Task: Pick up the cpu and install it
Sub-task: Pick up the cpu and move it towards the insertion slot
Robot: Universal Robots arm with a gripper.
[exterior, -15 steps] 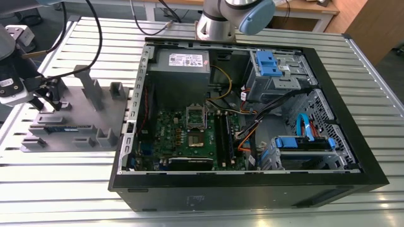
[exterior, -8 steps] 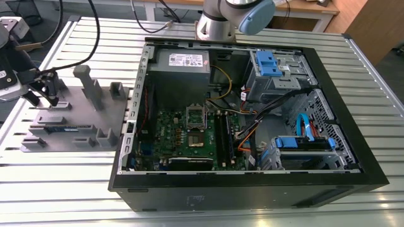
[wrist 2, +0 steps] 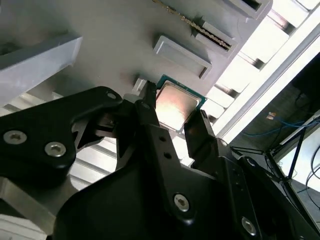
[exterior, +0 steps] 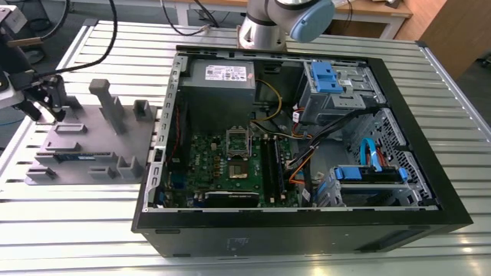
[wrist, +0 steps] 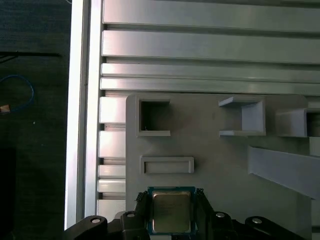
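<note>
Our two black fingers [wrist: 141, 206] pinch the small square silver-topped cpu [wrist: 171, 212] by opposite edges; it sits low, near one edge of the flat grey plastic tray [wrist: 215, 150]. We judge the pick-up in hand. Any next move calls for a level, steady grip, clearing that tray's raised pockets [wrist: 154, 117].

In the first wrist view the picture's edge cuts off part of the small flat square cpu [wrist: 171, 212] with a shiny silver metal top, and the black gripper [wrist: 171, 199] clamped on it covers both side edges. In the second wrist view one of the fingers [wrist 2: 200, 134] hides a corner. Whether the cpu touches the flat grey plastic tray [wrist: 220, 165] cannot be told.
</note>
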